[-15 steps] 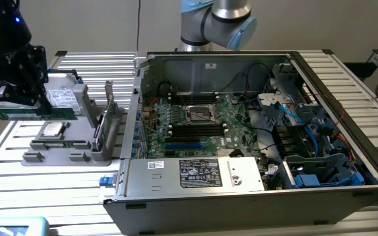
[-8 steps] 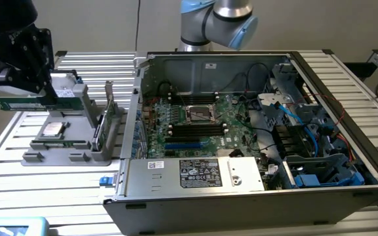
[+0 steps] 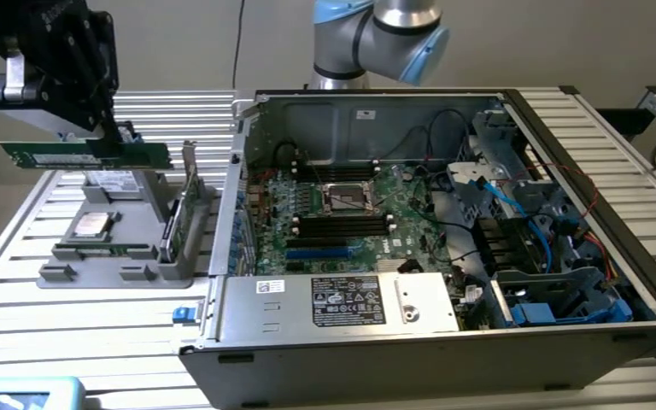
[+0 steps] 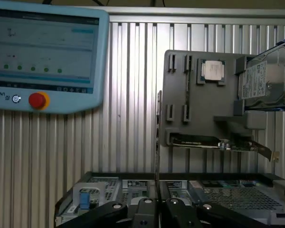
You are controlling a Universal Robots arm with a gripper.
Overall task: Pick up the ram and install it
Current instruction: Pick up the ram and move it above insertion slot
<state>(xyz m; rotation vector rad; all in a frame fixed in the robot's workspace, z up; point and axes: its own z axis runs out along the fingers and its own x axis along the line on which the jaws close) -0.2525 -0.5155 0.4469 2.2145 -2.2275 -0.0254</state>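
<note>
Clamped nearly shut on the long green ram stick [image 3: 43, 154], the black gripper [image 3: 108, 145] should carry it level

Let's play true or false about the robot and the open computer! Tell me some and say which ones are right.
The ram stick is gripped in the robot's jaws. True.
The ram stick is already plugged into the computer. False: it is held in the air near the gray tray, outside the computer case.
The computer case is open. True.
The gray tray is inside the computer case. False: it sits on the table beside it.
The screen has a red button. True.
</note>
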